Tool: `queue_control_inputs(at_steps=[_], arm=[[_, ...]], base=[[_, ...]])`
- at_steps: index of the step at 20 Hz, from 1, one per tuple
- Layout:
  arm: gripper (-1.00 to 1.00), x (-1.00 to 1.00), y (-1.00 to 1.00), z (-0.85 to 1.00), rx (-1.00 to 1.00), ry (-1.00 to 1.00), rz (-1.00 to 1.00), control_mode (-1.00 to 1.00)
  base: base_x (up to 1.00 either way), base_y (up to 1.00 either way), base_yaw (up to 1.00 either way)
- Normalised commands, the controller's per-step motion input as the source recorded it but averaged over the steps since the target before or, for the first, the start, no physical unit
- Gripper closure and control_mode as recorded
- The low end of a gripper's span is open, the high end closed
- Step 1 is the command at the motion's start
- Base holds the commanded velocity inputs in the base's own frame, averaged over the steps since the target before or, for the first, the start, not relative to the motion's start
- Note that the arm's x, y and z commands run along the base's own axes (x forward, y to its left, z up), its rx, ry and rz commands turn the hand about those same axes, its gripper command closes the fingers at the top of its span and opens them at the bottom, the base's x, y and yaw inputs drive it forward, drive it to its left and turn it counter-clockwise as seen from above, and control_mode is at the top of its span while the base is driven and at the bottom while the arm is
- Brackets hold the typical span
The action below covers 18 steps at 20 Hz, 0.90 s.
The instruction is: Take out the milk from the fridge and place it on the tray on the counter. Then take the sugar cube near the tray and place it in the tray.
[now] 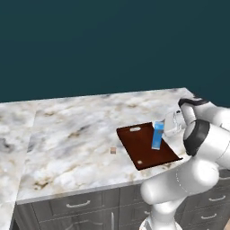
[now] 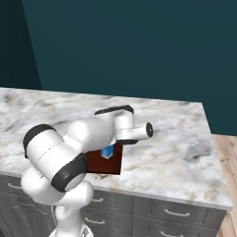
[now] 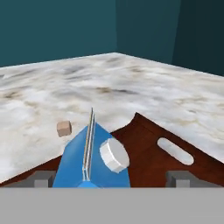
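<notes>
**Milk upright on tray, claw released**

The arm bends low over the counter [image 1: 72, 134], its gripper [image 3: 109, 179] spread wide, fingers standing clear on either side of the milk [image 1: 157, 135]. The carton stands on the tray [image 1: 139, 146]. Beyond the tray's edge, the sugar cube [image 1: 113, 150] sits on marble.

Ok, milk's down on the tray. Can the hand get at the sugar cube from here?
Probably yes. The sugar cube sits alone on bare counter, beside the tray, and the hand is open around the milk.
</notes>
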Motion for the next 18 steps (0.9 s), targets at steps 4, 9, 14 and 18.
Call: queue_control_inputs(at_steps=[4,9,14,18], arm=[[-1.0,-0.02,0.0,0.34,0.0,-0.16,0.01,-1.0],[-1.0,-0.14,0.02,0.41,-0.01,-0.16,0.01,-1.0],[-1.0,-0.38,0.11,0.65,-0.07,-0.08,0.0,-1.0],[-1.0,-0.53,0.21,0.72,-0.15,0.0,0.0,-1.0]], base=[[0.0,0.0,0.0],[0.0,0.0,0.0],[0.0,0.0,0.0],[0.0,0.0,0.0]])
